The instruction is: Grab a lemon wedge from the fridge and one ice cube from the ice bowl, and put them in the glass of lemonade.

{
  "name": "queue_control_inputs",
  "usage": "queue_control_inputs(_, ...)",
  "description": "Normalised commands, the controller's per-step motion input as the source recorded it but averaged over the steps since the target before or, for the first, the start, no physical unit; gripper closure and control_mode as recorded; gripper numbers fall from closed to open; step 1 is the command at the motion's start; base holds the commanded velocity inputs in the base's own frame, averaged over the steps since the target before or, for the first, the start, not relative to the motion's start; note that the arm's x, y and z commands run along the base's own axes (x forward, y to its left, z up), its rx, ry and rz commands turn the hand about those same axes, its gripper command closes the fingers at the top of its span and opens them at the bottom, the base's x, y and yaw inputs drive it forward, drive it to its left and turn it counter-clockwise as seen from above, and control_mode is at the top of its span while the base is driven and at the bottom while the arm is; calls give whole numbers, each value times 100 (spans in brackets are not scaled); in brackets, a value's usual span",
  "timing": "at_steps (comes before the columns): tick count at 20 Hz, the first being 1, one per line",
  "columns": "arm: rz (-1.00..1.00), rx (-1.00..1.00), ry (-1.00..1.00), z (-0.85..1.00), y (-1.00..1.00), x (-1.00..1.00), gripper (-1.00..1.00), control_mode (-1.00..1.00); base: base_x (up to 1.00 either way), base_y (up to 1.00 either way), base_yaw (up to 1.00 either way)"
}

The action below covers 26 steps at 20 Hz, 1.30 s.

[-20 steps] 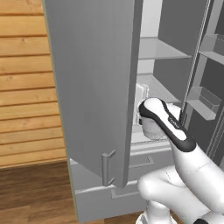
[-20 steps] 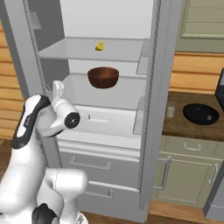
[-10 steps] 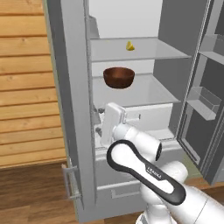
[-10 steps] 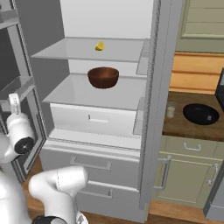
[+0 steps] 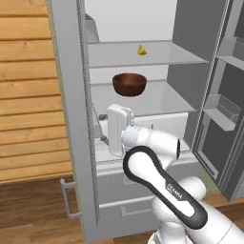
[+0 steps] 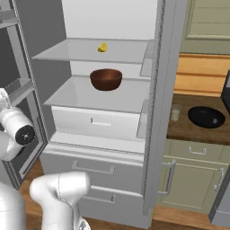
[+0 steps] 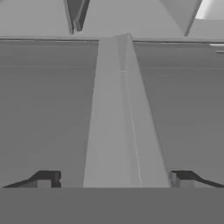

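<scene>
Fridge (image 5: 190, 95) standing open, both doors swung wide, pale shelves open to both base cameras. Arm folded low in front of the white drawer, hand turned toward the left door's inner edge. Gripper (image 7: 113, 178) spread wide, nothing between the fingertips (image 7: 43, 179); grey bar of the door face running up the middle of the hand view toward 12 o'clock. Brown bowl (image 5: 129, 84) on the middle shelf, directly under the target and best avoided. Black ice bowl (image 6: 206, 117) on the counter at 3 o'clock of the fridge, glass of lemonade (image 6: 175, 112) just beside it at its 9 o'clock. Lemon wedge (image 5: 141, 49) on the top shelf, at about 12 o'clock from the hand and well above it. Best next: lift clear of the door edge, swing toward the upper shelf, keep fingers apart, approach level over the shelf lip, centre on the wedge before closing.
</scene>
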Motion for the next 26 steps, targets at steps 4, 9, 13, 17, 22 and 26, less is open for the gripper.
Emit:
queue_control_inputs(4,-3,-18,-7,50,-100,-14,-100,-100,0,0,0)
queue_control_inputs(9,-4,-45,-2,21,-91,-41,-100,-100,0,0,0)
queue_control_inputs(13,0,-59,-3,7,-29,-81,-100,-100,0,0,0)
queue_control_inputs(17,0,-54,-12,43,-26,-78,-100,-100,0,0,0)
queue_control_inputs(22,0,-54,-23,48,-21,-87,-100,-100,0,0,0)
queue_control_inputs(26,-1,-41,-21,46,-37,-70,-100,-100,0,0,0)
